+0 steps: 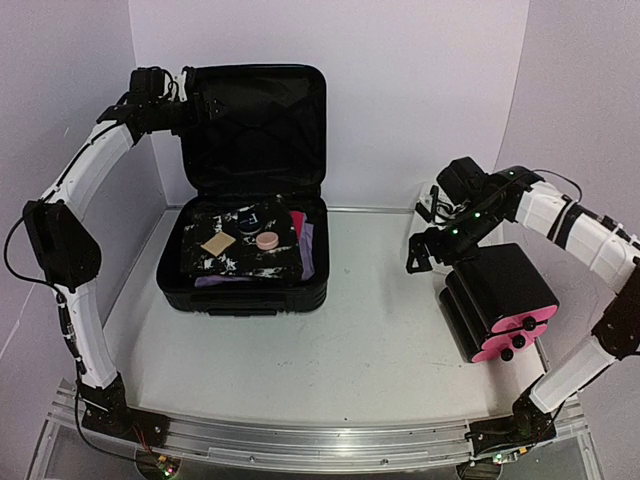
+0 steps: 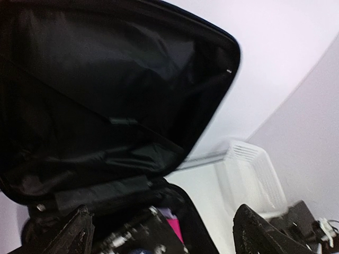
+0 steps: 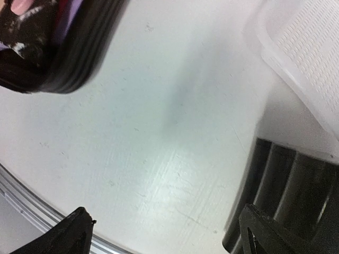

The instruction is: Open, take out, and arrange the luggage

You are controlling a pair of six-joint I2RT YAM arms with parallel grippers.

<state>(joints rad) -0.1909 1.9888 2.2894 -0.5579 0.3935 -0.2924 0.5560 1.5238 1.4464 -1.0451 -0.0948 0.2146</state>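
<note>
The large black ribbed hard-shell suitcase (image 1: 255, 130) lies open on the left half of the pale table (image 1: 370, 340), its fabric-lined lid standing upright against the back wall and its lower half packed. The left gripper (image 1: 198, 107) is up at the lid's top left corner with its fingers spread wide. Well apart to the right, the right gripper (image 1: 425, 256) hangs over bare tabletop just beside the black box with pink drawer fronts (image 1: 500, 300), its fingers also spread and holding nothing.

The luggage (image 3: 85, 42) is blurred and cut off at eleven o'clock of the right wrist view; the white basket (image 3: 307, 53) is cropped at two o'clock. From above, the right arm (image 1: 560, 215) hides most of that basket.
</note>
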